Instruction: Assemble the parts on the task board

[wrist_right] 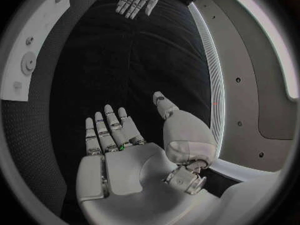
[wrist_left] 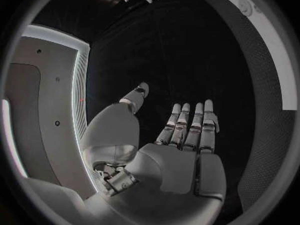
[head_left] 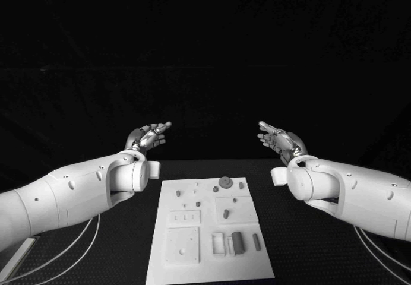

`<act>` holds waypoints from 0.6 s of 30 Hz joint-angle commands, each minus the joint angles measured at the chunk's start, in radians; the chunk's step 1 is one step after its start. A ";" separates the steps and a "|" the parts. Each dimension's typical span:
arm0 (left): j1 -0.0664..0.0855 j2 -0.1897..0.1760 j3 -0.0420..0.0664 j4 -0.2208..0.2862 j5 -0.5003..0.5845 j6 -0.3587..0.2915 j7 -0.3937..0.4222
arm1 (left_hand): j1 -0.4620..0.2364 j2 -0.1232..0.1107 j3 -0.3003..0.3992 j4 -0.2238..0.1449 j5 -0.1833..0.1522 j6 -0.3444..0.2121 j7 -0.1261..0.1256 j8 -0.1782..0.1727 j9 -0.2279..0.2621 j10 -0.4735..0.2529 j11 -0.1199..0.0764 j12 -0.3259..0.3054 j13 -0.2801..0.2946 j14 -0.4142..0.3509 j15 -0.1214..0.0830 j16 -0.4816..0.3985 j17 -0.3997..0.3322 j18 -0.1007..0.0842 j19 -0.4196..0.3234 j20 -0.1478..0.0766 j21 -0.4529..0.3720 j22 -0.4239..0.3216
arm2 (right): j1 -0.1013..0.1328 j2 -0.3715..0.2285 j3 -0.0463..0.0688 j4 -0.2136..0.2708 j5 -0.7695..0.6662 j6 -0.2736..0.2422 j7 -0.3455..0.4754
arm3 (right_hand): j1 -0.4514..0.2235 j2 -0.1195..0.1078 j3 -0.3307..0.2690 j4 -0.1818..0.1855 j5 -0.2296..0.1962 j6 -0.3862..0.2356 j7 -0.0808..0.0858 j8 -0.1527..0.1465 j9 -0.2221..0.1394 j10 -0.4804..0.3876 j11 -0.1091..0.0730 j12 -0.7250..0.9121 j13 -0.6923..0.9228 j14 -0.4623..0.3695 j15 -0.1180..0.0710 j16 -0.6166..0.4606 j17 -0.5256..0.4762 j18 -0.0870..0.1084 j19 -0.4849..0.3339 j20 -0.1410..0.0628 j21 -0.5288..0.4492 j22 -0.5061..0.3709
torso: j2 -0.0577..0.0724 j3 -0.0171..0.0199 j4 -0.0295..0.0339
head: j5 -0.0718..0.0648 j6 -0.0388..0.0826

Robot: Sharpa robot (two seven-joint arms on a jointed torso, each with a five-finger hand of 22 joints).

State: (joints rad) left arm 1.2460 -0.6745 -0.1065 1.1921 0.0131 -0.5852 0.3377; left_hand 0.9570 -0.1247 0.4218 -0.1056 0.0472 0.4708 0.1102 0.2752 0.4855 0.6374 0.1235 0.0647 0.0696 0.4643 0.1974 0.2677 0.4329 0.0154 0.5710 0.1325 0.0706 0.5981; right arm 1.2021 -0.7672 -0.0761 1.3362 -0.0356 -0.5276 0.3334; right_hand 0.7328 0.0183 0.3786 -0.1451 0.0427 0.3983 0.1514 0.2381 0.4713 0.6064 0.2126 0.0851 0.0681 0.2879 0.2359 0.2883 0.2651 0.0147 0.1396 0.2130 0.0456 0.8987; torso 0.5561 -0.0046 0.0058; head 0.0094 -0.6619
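Here the task board [head_left: 209, 237] lies flat on the black bench [head_left: 300, 249], in the lower middle of the head view. Small grey parts sit on it. A round part [head_left: 225, 181] lies near the top edge of the board. A few long parts [head_left: 237, 243] lie side by side in the lower right area of the board.

The left robot hand [head_left: 147, 138] is up in the middle left of the head view, past the far end of the board. Its fingers are straight and a little apart, and it holds nothing. In the left wrist view its palm [wrist_left: 178, 160] is flat and bare.

The right robot hand [head_left: 279, 139] is in the middle right of the head view, across from the left one. It is spread out too, with nothing in it. Both hands are well apart from the board and touch no part.
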 commanded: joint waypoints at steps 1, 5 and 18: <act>0.028 0.019 -0.013 -0.058 0.013 0.158 -0.116 | 0.012 -0.002 0.007 -0.001 0.003 0.007 0.002 0.004 0.007 0.009 0.002 0.004 0.001 0.009 0.002 0.005 0.006 -0.015 0.008 0.001 0.005 0.008 | 0.029 0.004 -0.012 -0.049 -0.067 0.236 -0.144 | 0.052 0.005 0.015 -0.026 0.006 0.025 0.084 0.017 0.020 0.037 0.012 0.005 0.004 0.033 0.015 0.032 0.026 0.009 0.011 0.015 0.008 0.050 | 0.000 0.0000 0.0001 | 0.000 0.000; 0.051 0.032 -0.025 -0.102 0.016 0.193 -0.145 | 0.013 -0.001 0.007 0.000 0.003 0.008 0.002 0.005 0.007 0.010 0.002 0.004 0.001 0.009 0.002 0.006 0.006 -0.015 0.008 0.001 0.005 0.009 | 0.057 0.007 -0.025 -0.092 -0.084 0.311 -0.194 | 0.076 0.009 0.014 -0.059 0.006 0.034 0.089 0.025 0.021 0.055 0.016 0.008 0.005 0.075 0.022 0.067 0.054 0.011 0.023 0.017 0.011 0.086 | 0.000 0.0000 0.0001 | 0.000 0.000; 0.057 0.003 -0.059 -0.063 -0.092 0.272 -0.132 | 0.061 0.057 0.015 -0.043 0.012 0.106 0.093 0.051 0.023 0.149 0.082 0.057 0.023 0.178 0.031 0.090 0.039 0.039 0.103 -0.006 0.057 0.039 | 0.076 0.078 -0.037 -0.245 -0.573 0.297 -0.195 | 0.233 -0.019 0.061 -0.148 0.007 0.173 0.100 0.096 0.038 0.242 0.017 0.078 0.032 0.292 0.017 0.171 0.101 0.085 0.270 -0.011 0.083 0.418 | 0.002 -0.0072 0.0005 | 0.011 -0.003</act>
State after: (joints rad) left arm 1.3004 -0.6726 -0.1670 1.1221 -0.0260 -0.3825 0.2011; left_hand 1.0195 -0.0701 0.4391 -0.1483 0.0591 0.5780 0.1679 0.3256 0.5068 0.7892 0.2056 0.1224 0.0928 0.6446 0.2264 0.3587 0.4725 0.0417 0.6765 0.1263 0.1292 0.6384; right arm 1.2781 -0.6878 -0.1129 1.1000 -0.3732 -0.2450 0.1423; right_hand 0.9657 -0.0009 0.4361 -0.2935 0.0466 0.5720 0.1669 0.3348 0.5087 0.8488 0.2288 0.1636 0.1003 0.5815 0.2528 0.4606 0.3663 0.0925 0.4083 0.2029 0.1262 1.3083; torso 0.5572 -0.0099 0.0067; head 0.0180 -0.6664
